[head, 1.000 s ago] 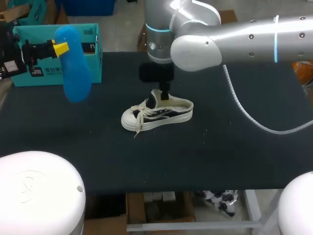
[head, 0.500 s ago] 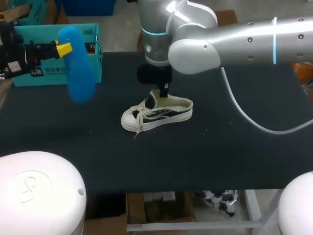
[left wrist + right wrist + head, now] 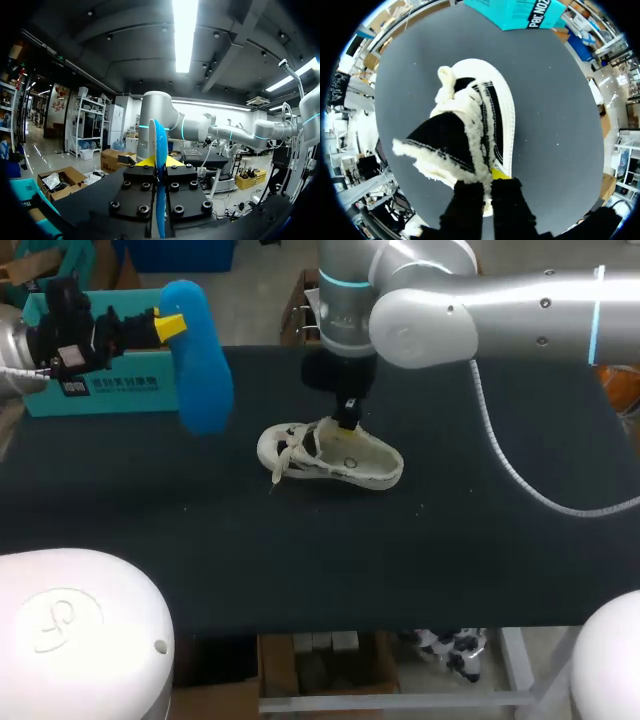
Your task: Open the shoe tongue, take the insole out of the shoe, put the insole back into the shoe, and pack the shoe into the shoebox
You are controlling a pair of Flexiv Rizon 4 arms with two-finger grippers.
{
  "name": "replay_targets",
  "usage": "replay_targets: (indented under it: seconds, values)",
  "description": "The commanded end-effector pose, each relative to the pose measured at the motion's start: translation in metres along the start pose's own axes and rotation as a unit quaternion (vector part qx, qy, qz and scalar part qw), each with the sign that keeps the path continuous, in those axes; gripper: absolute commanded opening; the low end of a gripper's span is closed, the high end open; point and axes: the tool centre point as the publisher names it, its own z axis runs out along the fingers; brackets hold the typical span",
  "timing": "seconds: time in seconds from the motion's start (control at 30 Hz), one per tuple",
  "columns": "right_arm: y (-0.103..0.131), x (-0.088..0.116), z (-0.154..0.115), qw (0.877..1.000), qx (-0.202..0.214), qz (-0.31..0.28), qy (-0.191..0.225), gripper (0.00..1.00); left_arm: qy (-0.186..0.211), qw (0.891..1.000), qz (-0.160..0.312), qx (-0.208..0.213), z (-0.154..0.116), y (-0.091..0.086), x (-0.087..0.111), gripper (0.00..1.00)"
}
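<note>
- The right gripper is pinching shut on the shoe at the frayed edge of its opening, with one yellow tip sitting outside the wall; whether the black tongue is also being caught in that pinch is hard to tell
- Ahead of those fingers the shoe is being lifted and tipped, its toe pointing away from the gripper toward the teal shoebox
- The left gripper is clamping the blue insole between its two fingers, so the insole is standing edge-on straight ahead of them
- From above, the insole is hanging down from that gripper, clear of the table and well apart from the shoe
- The step in hand is looking like putting the insole back: the free end is wanting to go in first, angled low toward the toe, while the right gripper is pinching one side of the opening and turning the shoe
- The risk is the soft insole buckling against the collar, so a slow, shallow entry is seeming wise, with release only once the heel end is seating
</note>
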Motion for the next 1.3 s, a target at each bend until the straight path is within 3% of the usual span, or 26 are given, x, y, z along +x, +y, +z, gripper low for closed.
replay_targets:
  seconds: [0.03, 0.37, 0.5, 0.73, 1.03, 1.3]
  values:
    - [-0.018, 0.003, -0.012, 0.995, -0.037, 0.088, 0.028, 0.00, 0.082, 0.997, -0.001, 0.010, 0.022, 0.002, -0.023, 0.00]
    - [-0.021, 0.033, -0.020, 0.957, -0.111, 0.258, 0.067, 0.00, 0.171, 0.985, -0.011, 0.036, 0.062, -0.001, -0.047, 0.00]
    - [-0.020, 0.048, -0.022, 0.938, -0.149, 0.306, 0.071, 0.00, 0.199, 0.979, -0.013, 0.038, 0.072, -0.007, -0.054, 0.00]
    - [-0.018, 0.074, -0.013, 0.909, -0.176, 0.372, 0.070, 0.00, 0.239, 0.970, -0.018, 0.044, 0.081, -0.012, -0.062, 0.00]
    - [-0.026, 0.080, 0.008, 0.892, -0.195, 0.400, 0.082, 0.00, 0.251, 0.966, -0.024, 0.048, 0.078, -0.009, -0.066, 0.00]
    - [-0.032, 0.071, 0.014, 0.893, -0.201, 0.391, 0.092, 0.00, 0.246, 0.968, -0.025, 0.048, 0.073, -0.010, -0.065, 0.00]
